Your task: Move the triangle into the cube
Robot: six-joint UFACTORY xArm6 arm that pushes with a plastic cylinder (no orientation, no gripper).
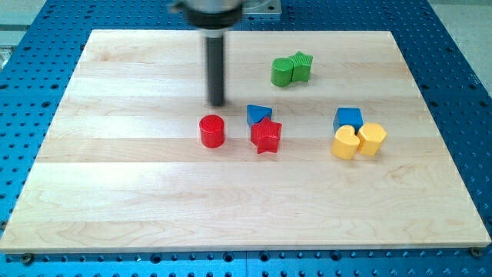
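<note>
Tip state: our tip (217, 104) bare rod, nothing held, left of blue triangle (258, 115).
Handling: light, rigid; may pivot against touching red star (266, 136).
Contact: triangle's left face, toward blue cube (348, 118).

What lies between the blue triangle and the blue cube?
Only bare board, in the camera view: nothing lies between the blue triangle and the blue cube.

A lab bench: a wooden board (115, 192) on a blue perforated table (31, 92) (grid of mounting holes).
</note>
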